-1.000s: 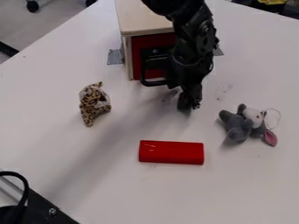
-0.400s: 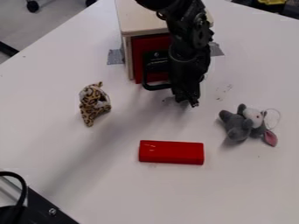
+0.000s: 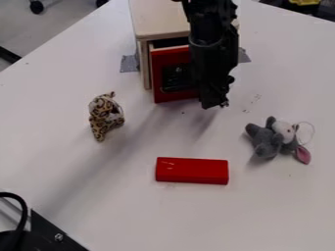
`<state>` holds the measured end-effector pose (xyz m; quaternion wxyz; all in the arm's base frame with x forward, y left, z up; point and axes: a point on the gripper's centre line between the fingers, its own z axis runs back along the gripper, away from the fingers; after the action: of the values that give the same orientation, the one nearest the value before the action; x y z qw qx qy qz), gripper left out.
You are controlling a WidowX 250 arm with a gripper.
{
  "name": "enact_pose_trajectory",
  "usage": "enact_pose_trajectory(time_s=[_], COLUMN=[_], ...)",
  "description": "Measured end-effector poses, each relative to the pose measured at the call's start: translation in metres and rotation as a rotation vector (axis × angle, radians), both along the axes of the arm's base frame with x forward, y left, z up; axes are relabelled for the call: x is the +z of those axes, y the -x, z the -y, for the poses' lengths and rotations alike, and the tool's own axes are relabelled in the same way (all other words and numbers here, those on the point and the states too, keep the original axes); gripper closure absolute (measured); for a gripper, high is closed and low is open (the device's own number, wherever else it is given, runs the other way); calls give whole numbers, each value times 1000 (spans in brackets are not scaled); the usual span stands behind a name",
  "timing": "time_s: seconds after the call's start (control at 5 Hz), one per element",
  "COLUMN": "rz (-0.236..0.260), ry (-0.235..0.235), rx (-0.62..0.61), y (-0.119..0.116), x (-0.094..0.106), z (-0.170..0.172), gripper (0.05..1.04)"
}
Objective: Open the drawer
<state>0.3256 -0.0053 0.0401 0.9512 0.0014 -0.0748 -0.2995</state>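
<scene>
Drawer is jutting farther from the box than in the earlier frame, a dark gap showing along its top, and the gripper's tip is sitting higher in view. Opening is evidently under way but only partial; more outward travel is probably remaining. Gripper is hanging at the drawer's right side in the view, its opening and any hold on the handle impossible to tell. Bare table is stretching ahead, the leopard, block and rabbit bordering that room while lying apart from the drawer.
</scene>
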Motion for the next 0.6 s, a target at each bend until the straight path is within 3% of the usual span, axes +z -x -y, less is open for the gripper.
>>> enact_pose_trajectory(time_s=[0.2, 0.6], rz=[3, -51], ry=[9, 17], rx=[-10, -56], y=[5, 29], x=[9, -3], z=[4, 22], gripper=[929, 932])
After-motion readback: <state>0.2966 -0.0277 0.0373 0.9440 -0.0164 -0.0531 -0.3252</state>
